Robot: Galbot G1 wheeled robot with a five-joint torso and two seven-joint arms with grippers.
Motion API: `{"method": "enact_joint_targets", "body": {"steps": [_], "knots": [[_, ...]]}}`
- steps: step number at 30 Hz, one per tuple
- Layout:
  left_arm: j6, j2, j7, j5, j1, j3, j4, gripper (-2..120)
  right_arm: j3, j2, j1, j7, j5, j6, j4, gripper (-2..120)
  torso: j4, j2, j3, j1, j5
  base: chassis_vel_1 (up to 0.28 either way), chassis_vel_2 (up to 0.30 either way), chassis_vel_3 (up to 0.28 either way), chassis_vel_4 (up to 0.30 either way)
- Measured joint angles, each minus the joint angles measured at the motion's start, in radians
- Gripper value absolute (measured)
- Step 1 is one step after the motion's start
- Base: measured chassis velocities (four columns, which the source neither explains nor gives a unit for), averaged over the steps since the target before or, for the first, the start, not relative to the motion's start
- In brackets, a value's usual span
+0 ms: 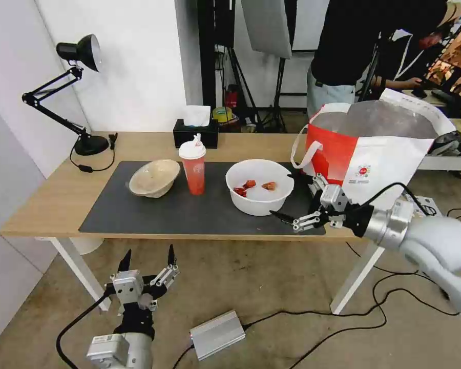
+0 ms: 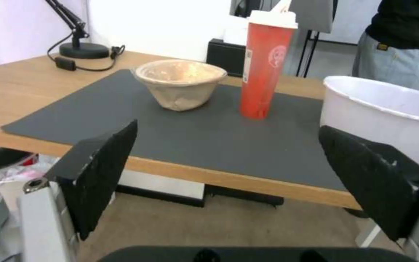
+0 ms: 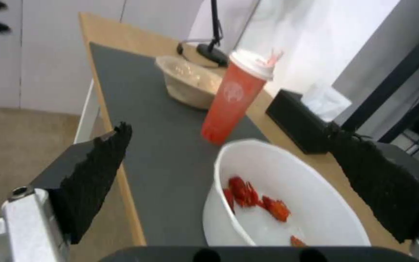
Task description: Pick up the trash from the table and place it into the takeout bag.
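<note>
Above the table, my right gripper [image 1: 288, 198] hangs with fingers spread wide. At its ten o'clock sits the white bowl [image 1: 259, 186], almost touching. My left gripper [image 1: 147, 262], also spread, waits low, far from it.

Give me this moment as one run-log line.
right gripper: open, at white bowl | left gripper: open, parked in front of table | cup, pulp bowl: on mat | takeout bag: open
</note>
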Motion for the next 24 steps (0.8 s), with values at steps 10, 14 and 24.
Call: {"method": "enact_joint_targets", "body": {"steps": [10,14,24], "knots": [[-0.006,-0.009,0.001,0.000,-0.001,0.003,0.008,100,-0.207,0.035,0.218,-0.083,-0.033,0.000,-0.132,100,0.0000,0.000,0.000,0.000,0.0000,0.000,0.000,0.000,0.000],[-0.008,-0.015,0.001,0.000,0.002,0.002,0.009,100,-0.322,0.051,0.360,-0.119,-0.041,0.000,-0.188,100,0.0001,0.000,0.000,0.000,-0.0001,0.000,0.000,0.000,0.000],[-0.013,-0.025,0.001,0.002,0.007,0.005,0.017,100,-0.466,0.091,0.519,-0.143,-0.081,0.004,-0.259,100,0.0000,0.000,0.000,0.000,0.0000,0.000,0.000,0.000,0.000]]}}
